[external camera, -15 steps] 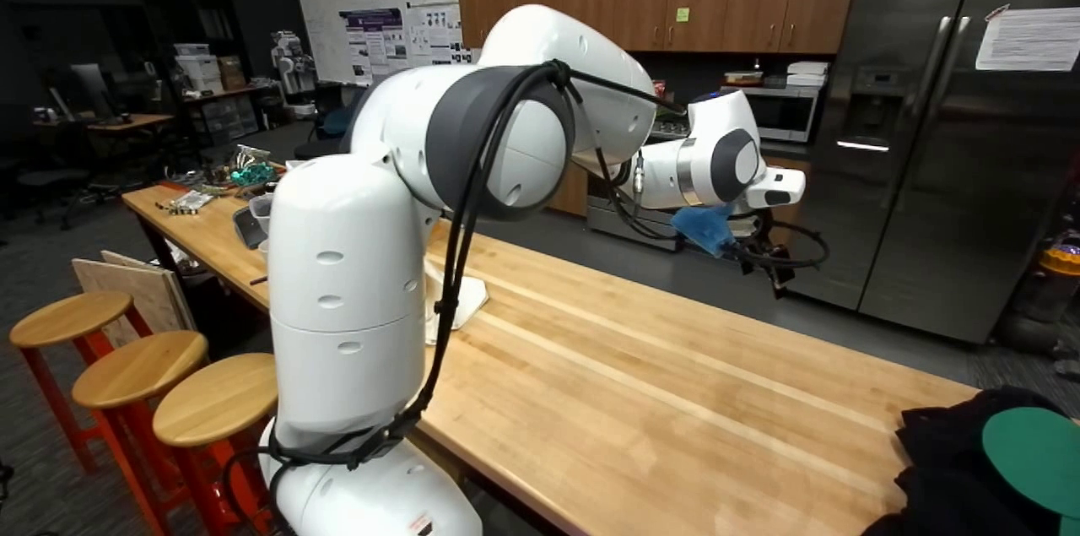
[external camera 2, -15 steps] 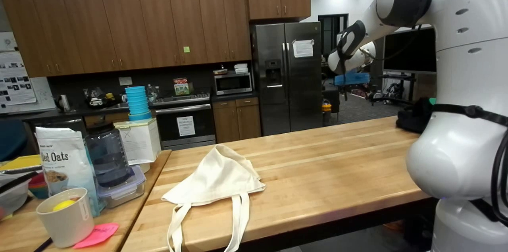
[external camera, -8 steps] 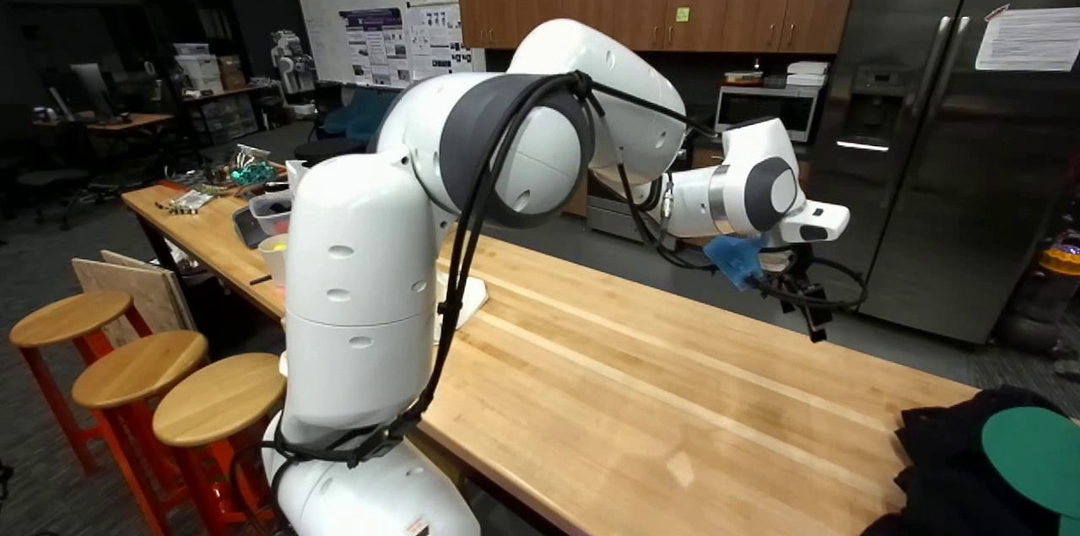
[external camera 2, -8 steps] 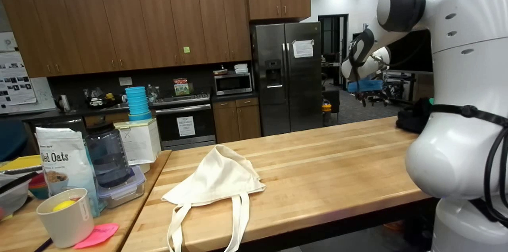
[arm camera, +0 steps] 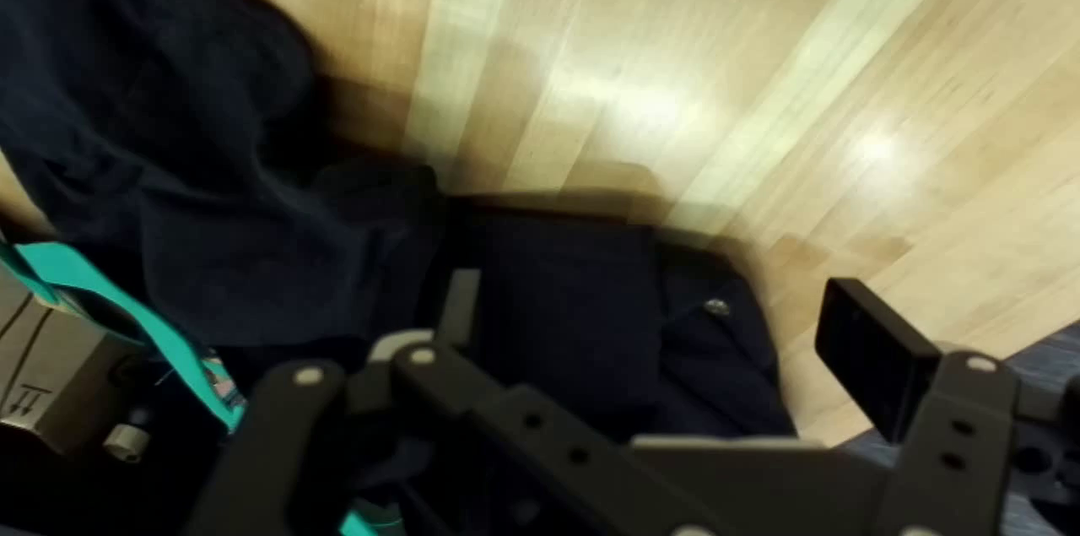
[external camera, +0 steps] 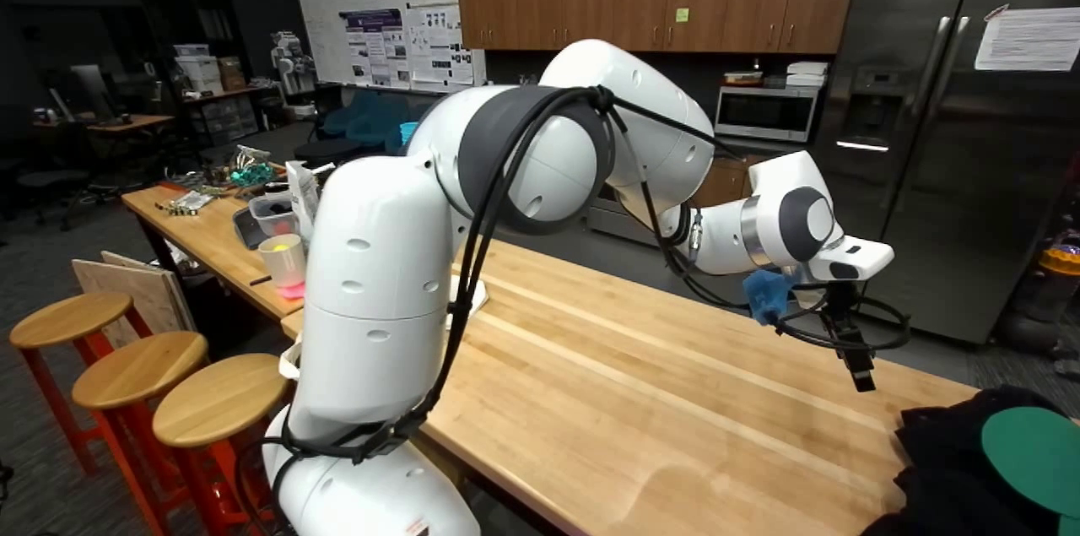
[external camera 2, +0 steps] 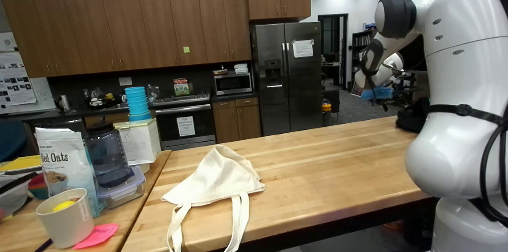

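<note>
My gripper [arm camera: 666, 333] is open and empty in the wrist view, its black fingers wide apart. Below it lies a dark navy cloth [arm camera: 574, 308] with a small metal button. The cloth also shows in both exterior views [external camera: 953, 452] [external camera 2: 412, 117], bunched at the table's end. In an exterior view the gripper [external camera: 862, 380] points down above the wooden table [external camera: 675, 401], to the left of the cloth. It is small and dark in an exterior view [external camera 2: 384, 105]. A green disc [external camera: 1034, 460] sits by the cloth. A teal strip [arm camera: 126, 291] and a cardboard box [arm camera: 51, 367] lie beside the cloth.
A cream tote bag [external camera 2: 218, 176] lies on the table's far end from the cloth. An adjoining table holds an oats bag [external camera 2: 65, 164], a dark jar [external camera 2: 107, 156] and a cup [external camera 2: 65, 218]. Stools [external camera: 219, 401] stand beside the table. A fridge [external camera: 953, 139] stands behind.
The arm has swung and lowered, bringing the gripper down over the table and closer to the dark cloth. The tote bag and other objects have not moved.
</note>
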`<control>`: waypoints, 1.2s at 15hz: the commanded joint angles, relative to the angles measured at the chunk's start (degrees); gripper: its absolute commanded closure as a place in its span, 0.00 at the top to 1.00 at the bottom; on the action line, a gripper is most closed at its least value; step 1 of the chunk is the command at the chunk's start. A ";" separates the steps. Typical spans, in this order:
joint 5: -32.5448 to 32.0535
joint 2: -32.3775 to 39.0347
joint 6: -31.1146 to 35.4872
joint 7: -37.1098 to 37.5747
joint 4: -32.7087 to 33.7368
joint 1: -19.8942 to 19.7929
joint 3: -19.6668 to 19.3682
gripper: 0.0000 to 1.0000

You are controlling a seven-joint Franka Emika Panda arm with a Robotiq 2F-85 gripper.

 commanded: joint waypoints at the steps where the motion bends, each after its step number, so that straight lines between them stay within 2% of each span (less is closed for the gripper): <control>1: -6.15 0.33 -0.95 9.61 1.15 0.68 -2.21 1.00; 5: -13.72 -0.05 -4.08 19.18 1.74 0.41 -2.47 1.00; 9: -18.30 -0.22 -9.80 23.76 2.33 -0.27 -1.26 1.00; 14: -19.67 0.31 -13.82 28.30 2.71 -1.59 -0.22 1.00; 18: -19.72 1.50 -12.78 29.30 3.98 -3.14 -0.22 1.00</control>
